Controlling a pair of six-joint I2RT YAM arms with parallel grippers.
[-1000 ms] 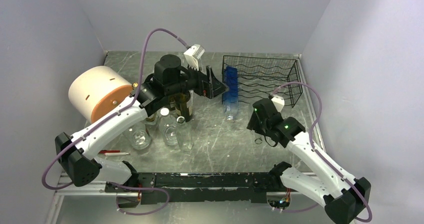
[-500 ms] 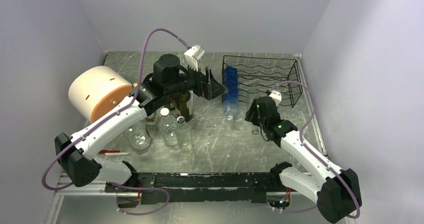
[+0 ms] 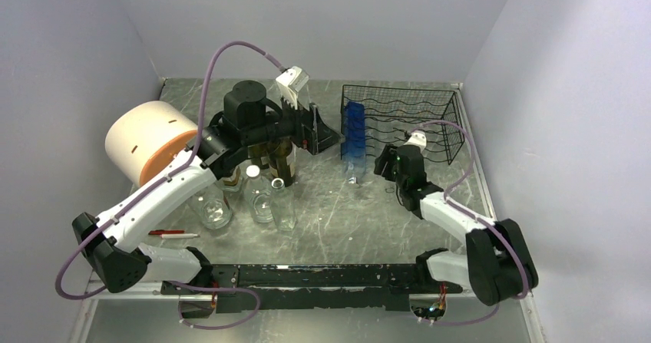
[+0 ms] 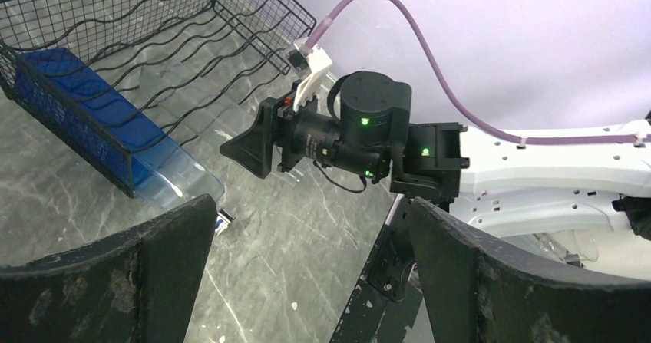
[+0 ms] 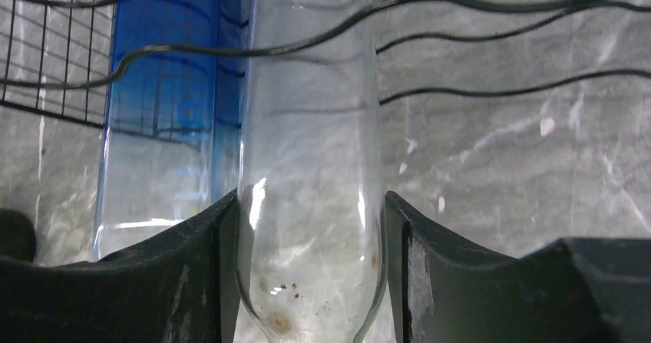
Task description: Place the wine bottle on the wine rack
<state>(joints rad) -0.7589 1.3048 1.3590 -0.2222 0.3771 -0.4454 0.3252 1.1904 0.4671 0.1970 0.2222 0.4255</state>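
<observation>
— While the right gripper (image 5: 307, 205) sat at the bottom of its wrist view, why were its fingers (image 5: 192, 281) pressed inward?

— They pinched the clear wine bottle (image 5: 307, 128) at its shoulder, one pad on each side. The bottle lay lengthwise, its far end already under a wavy wire of the wine rack (image 3: 430, 101), just beside the blue bottle (image 5: 165, 90) at the frame's left. Gripping the shoulder, I'd judge, let the arm slide it in base first (the neck itself was out of view).

— And the left gripper (image 4: 307, 274)?

— Spread wide and empty, held up at centre left of the top view, probably to keep clear.

— The surface?

— A grey marbled table (image 3: 345, 228), bare in front of the rack. Standing bottles (image 3: 261, 193) clustered at centre left, beside a cream drum (image 3: 150, 140) with an orange face.

— The room?

— Plain pale lilac walls (image 3: 307, 21) closed it in on three sides.
</observation>
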